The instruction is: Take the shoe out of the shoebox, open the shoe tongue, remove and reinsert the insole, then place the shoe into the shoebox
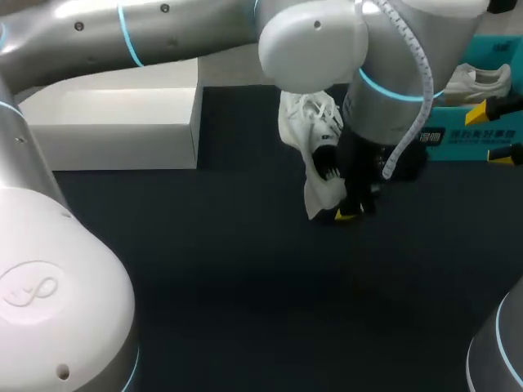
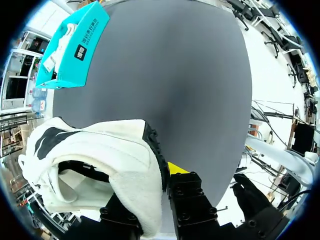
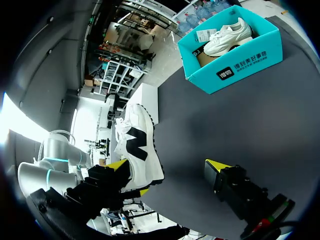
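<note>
A: So, where's the shoe?
B: Over the middle of the dark counter, held by the left gripper, jaws clamped on its heel.
A: Right gripper?
B: Jaws apart, by the teal shoebox. Second shoe sits in it.

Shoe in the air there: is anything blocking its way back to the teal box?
Nothing visible lies on the table between the held shoe and the teal shoebox. The box already holds another white shoe, filling part of it.
</note>
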Tool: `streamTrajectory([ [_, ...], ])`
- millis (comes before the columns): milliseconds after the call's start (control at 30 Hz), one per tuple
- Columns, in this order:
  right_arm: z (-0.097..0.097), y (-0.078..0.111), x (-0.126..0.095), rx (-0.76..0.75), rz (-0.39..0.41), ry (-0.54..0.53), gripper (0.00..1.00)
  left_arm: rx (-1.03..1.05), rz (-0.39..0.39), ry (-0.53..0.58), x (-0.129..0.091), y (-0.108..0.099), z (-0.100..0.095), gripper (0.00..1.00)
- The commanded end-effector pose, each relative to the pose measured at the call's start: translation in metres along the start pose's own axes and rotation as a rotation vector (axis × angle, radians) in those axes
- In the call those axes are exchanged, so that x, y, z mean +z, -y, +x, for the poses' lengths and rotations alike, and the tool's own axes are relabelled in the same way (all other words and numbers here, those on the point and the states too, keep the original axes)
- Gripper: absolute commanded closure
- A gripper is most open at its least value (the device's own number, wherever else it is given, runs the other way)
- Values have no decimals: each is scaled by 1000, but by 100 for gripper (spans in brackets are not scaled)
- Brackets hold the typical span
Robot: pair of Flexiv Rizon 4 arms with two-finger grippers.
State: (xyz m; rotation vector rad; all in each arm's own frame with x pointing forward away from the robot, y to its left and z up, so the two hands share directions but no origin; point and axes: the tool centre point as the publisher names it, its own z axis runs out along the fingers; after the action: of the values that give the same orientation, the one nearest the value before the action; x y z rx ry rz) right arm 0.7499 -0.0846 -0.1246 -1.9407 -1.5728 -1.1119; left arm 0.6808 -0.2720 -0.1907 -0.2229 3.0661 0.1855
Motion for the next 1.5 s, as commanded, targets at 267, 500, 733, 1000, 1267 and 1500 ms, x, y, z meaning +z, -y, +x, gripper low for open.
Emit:
streamTrajectory([
  [267, 0, 0, 1, 1, -1, 2, 0, -3, -44, 72, -76, 10, -2, 100],
  [500, 0, 0, 1, 1, -1, 2, 0, -3, -44, 72, -76, 10, -2, 100],
  [733, 0, 0, 1, 1, -1, 2, 0, -3, -44, 72, -76, 10, -2, 100],
  [1000, 0, 0, 1, 1, -1, 2, 0, -4, -33, 29, -81, 9, -6, 100],
  [1267, 0, 0, 1, 1, -1, 2, 0, 46, -46, 12, -95, -10, -12, 100],
  [1500, 0, 0, 1, 1, -1, 2, 0, 28, -52, -32, -79, -53, -36, 100],
])
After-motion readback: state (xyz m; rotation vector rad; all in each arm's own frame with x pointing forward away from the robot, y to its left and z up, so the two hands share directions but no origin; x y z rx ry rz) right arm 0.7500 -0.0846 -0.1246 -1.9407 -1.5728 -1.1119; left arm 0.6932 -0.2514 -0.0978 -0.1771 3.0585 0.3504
